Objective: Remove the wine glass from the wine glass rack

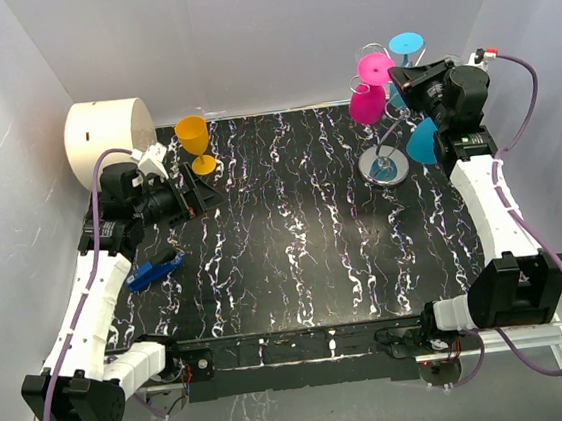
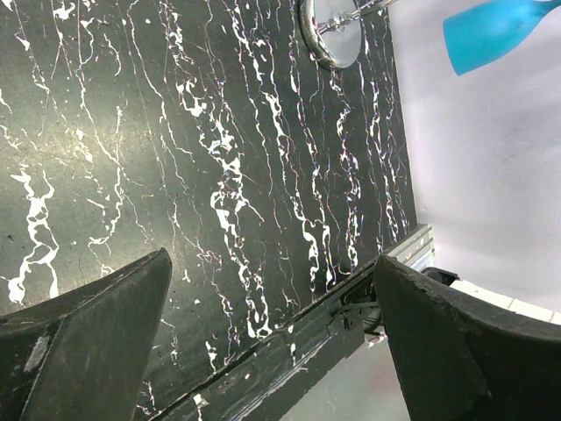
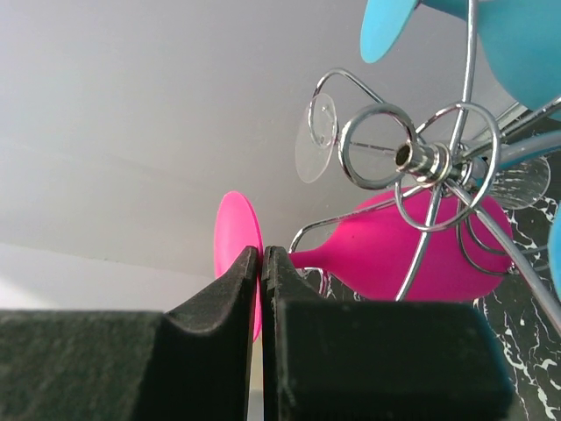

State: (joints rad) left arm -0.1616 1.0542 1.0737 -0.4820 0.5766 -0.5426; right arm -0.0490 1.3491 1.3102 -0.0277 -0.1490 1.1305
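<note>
— Right fingers (image 3: 252,274)?
— Drawn to a hairline slit, pinched on the foot rim of the pink wine glass (image 3: 403,254). Pink showed in the slit.
— Glass off yet?
— No. It hung upside down from a wire arm of the rack (image 3: 412,156), bowl beside the centre stem.
— Rack position?
— Its round base sat on the bench (image 1: 293,229) near the far right corner, beside the right arm. Two blue glasses (image 1: 406,43) hung on other arms: one with its foot high behind the pink one, the other with its bowl low on the right side.
— Left fingers (image 2: 96,333)?
— Spread wide, nothing between them, held over the bench's left side and pointed across toward the rack base.
— Beyond that?
— Orange glass (image 1: 193,139) upright on the bench just past them. White cylinder (image 1: 107,136) at the far left corner.
</note>
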